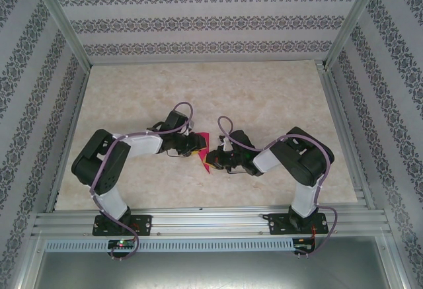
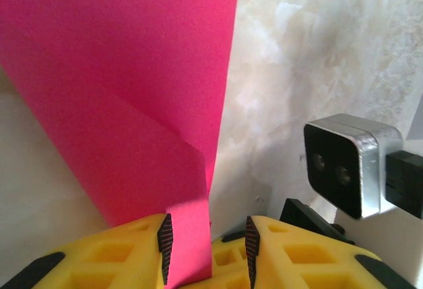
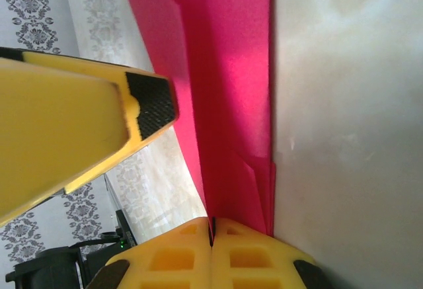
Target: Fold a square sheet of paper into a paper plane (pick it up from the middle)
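The magenta sheet of paper (image 1: 206, 150) hangs folded between the two arms above the middle of the table. My right gripper (image 3: 212, 226) is shut on its lower edge, and the layered folds (image 3: 225, 71) rise from the closed jaws. My left gripper (image 2: 207, 236) is open. A strip of the paper (image 2: 132, 90) runs between its pads and lies against the left one, with a gap to the right one. A diagonal crease crosses the sheet. Whether it has the shape of the paper plane I cannot tell.
The beige marbled table (image 1: 198, 90) lies under both arms, framed by aluminium rails and patterned walls. The right wrist's camera block (image 2: 350, 163) sits close to the right of my left gripper. One yellow left finger (image 3: 66, 137) reaches across the right wrist view.
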Controlling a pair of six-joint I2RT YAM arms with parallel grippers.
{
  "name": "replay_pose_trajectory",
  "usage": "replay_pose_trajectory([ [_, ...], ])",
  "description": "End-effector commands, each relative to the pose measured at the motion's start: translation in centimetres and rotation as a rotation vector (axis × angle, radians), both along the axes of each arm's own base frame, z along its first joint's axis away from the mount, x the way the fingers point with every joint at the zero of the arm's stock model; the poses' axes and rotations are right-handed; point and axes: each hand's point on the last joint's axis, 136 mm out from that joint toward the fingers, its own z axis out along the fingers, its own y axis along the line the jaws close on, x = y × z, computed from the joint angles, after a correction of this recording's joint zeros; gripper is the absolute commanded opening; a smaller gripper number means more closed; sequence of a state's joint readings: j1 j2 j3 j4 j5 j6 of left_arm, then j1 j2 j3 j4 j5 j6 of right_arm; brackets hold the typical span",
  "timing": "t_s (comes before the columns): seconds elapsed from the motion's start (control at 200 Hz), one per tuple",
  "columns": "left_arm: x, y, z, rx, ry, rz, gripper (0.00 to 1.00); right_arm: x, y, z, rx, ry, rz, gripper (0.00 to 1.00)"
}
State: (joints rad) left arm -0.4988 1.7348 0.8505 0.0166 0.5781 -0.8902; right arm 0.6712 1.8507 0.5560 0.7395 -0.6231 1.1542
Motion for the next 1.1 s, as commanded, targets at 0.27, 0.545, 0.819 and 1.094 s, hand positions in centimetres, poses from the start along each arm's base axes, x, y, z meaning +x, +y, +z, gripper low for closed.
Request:
replay_pose_trajectory([
  [0.27, 0.6, -2.1, 1.8, -0.069, -0.057, -0.064, 0.41, -0.8, -2.1, -3.5, -0.121, 0.03, -0.026, 0.04],
  [0.545, 0.9, 1.1, 5.3, -0.017, -0.18, 0.105, 0.5, -0.4, -2.3, -2.5, -0.099, -0.01, -0.033, 0.01],
  [0.819, 0.8, 0.4, 4.6, -0.066, -0.143, 0.109, 0.49, 0.3, -2.6, -2.3, -0.046, 0.011, -0.123, 0.01],
  [1.094, 1.0, -0.9, 4.8, -0.107, -0.15, 0.054, 0.48, 0.1, -2.9, -3.4, 0.001, 0.07, -0.167, 0.01],
])
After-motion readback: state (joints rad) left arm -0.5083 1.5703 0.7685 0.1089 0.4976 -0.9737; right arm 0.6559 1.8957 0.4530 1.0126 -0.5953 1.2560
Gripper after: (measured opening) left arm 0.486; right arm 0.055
